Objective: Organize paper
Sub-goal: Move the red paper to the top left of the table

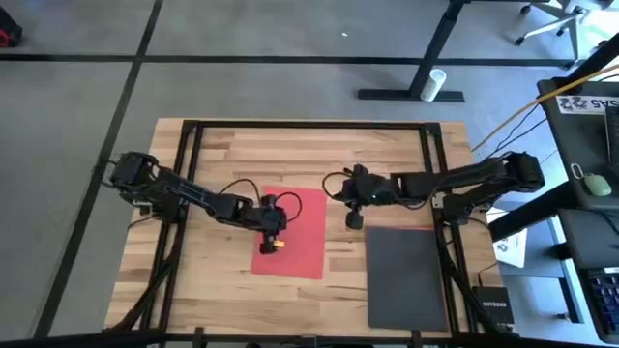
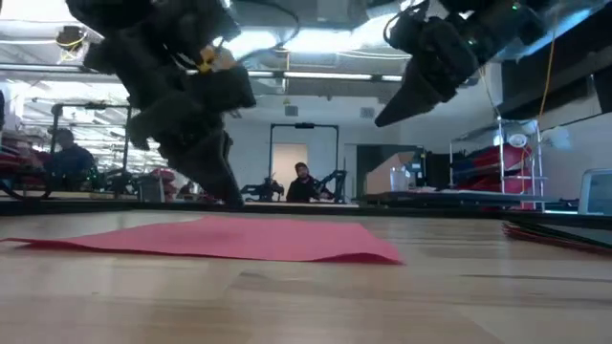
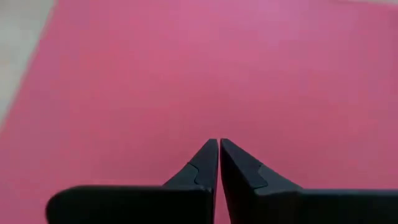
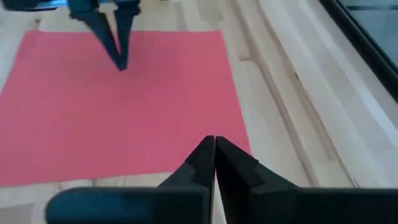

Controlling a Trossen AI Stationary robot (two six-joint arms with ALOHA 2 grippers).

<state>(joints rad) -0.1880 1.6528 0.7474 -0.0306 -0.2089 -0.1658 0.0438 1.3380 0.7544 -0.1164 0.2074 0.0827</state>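
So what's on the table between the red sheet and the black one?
Nothing: the high view shows only bare wood between the red sheet and the black sheet, with the right gripper above that gap.

The left gripper (image 1: 272,243) points down, its jaws closed. The right gripper (image 1: 354,221) hangs higher, jaws closed too.

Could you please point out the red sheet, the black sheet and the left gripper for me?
red sheet (image 1: 302,237): high view, bare middle.
black sheet (image 1: 406,278): high view, centre of the sheet.
left gripper (image 4: 120,62): right wrist view, closed fingertips.
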